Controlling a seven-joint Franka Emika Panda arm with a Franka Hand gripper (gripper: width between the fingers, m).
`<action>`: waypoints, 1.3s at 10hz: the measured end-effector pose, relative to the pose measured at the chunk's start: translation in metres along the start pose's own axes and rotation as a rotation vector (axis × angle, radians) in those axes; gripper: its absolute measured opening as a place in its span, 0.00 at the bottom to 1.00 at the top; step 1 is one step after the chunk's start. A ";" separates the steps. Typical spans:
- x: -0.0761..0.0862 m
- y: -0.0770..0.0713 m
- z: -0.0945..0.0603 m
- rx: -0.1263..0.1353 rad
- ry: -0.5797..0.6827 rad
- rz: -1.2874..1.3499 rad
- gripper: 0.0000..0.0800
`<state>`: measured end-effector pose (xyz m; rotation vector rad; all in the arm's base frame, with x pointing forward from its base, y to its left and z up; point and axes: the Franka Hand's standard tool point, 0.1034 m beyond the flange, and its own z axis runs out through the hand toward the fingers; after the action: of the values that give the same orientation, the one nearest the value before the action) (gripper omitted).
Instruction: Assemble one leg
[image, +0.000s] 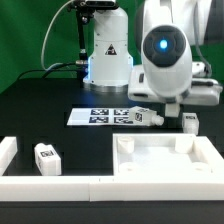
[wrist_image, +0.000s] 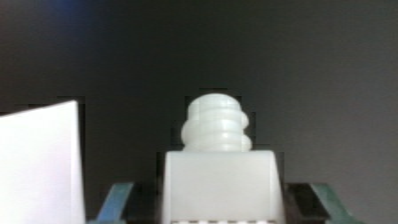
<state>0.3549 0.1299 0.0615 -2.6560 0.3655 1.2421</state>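
1. A small triangular warning sign is showing on the robot base; its symbol is too small to make out.
2. Black-and-white square tags are lying in two rows on the marker board, carrying patterns and no letters.
3. A similar tag is showing on the leg lying on the worktop, at the exterior view's left.
4. No words, numbers or brand names are coming through legibly in either view.

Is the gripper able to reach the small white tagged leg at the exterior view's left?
Probably not yet: the gripper is shut on a white threaded plastic leg; the tagged leg sits unobstructed.
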 end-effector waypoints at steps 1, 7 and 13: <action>-0.004 0.002 -0.018 0.013 0.028 -0.024 0.35; 0.009 0.002 -0.068 0.048 0.440 -0.065 0.36; 0.035 0.013 -0.152 -0.066 0.840 -0.247 0.36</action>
<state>0.4831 0.0712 0.1293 -3.0290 0.0883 0.0238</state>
